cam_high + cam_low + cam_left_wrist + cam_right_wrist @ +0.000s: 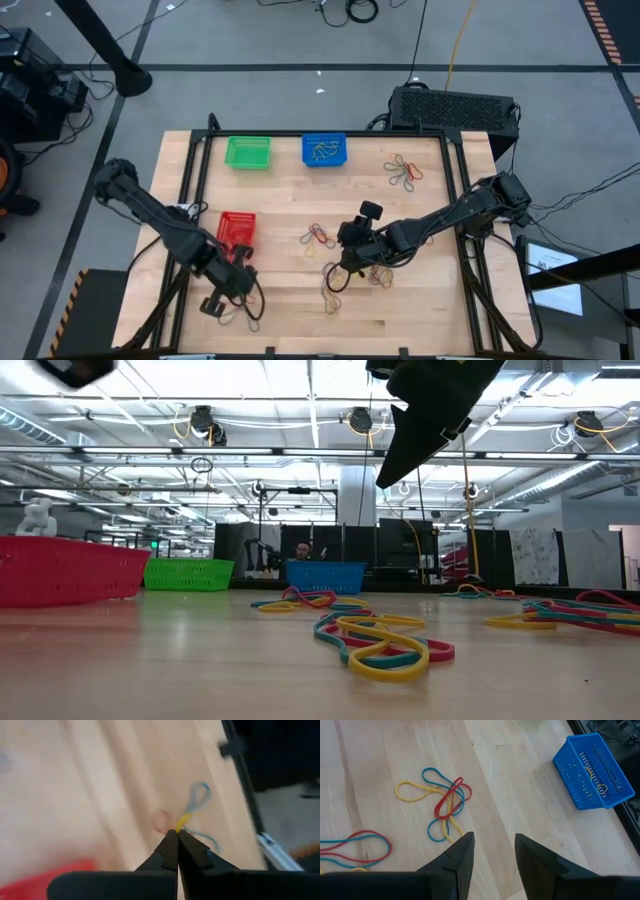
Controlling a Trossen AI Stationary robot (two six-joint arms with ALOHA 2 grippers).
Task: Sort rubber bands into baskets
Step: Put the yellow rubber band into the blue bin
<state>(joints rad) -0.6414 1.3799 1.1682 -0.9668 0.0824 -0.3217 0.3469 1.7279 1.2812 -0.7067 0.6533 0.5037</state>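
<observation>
My left gripper (177, 836) is above the table's near left part (222, 298), beside the red basket (237, 228), and is shut on a yellow rubber band (182, 821). A blue band (199, 797) and a faint red one (161, 820) show just beyond it. My right gripper (492, 845) hangs open over the table's middle (350, 262), above a tangle of yellow, blue and red bands (442, 802), with nothing between its fingers. The green basket (248, 152) and the blue basket (324, 150) stand on the table at the far edge. My left gripper pinches a short stretch of the yellow band (181, 823) between its two fingertips. The fingers come from above, slanting down. A bit of yellow sticks out past the tips toward the blue loop. Whether the blue band hangs from it or lies on the table cannot be told.
More band tangles lie at the far right (403, 170), in the middle (318, 236) and near the front (385, 645). The blue basket (594, 770) holds some bands. Black rails run along the table's left and right sides.
</observation>
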